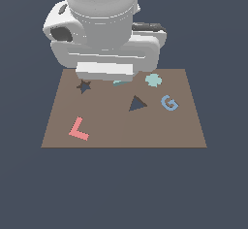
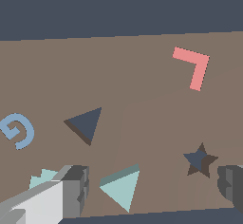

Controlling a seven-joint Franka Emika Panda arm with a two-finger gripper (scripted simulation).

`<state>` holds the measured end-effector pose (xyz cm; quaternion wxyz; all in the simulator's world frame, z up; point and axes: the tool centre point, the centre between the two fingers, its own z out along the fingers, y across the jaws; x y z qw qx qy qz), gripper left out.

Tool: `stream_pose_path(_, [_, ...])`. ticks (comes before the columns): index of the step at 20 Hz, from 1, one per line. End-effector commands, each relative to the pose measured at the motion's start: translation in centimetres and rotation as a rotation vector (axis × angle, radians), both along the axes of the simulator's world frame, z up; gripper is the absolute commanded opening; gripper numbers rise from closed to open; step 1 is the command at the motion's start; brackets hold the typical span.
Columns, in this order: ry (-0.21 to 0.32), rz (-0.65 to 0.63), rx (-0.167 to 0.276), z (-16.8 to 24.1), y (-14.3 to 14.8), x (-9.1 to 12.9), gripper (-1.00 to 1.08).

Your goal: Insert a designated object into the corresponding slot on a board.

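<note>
While the pincer (image 2: 152,190) hangs spread over the board's (image 1: 121,131) far edge, a teal triangle (image 2: 122,186) lies between its fingers (image 2: 76,190) — untouched. Nearer sit the triangular slot (image 1: 137,104), star slot (image 1: 84,86), blue G (image 1: 169,103) and pink L (image 1: 78,129).
</note>
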<state>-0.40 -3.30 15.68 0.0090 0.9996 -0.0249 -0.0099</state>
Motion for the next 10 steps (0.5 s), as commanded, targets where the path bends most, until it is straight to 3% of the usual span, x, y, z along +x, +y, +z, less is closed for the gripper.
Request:
stream_pose_path(1, [0.000,0.000,0.000,0.00,0.00,0.00,1.00])
stream_pose_path(10, [-0.002,-0.064,0.001,-0.92,-0.16,-0.76,1.00])
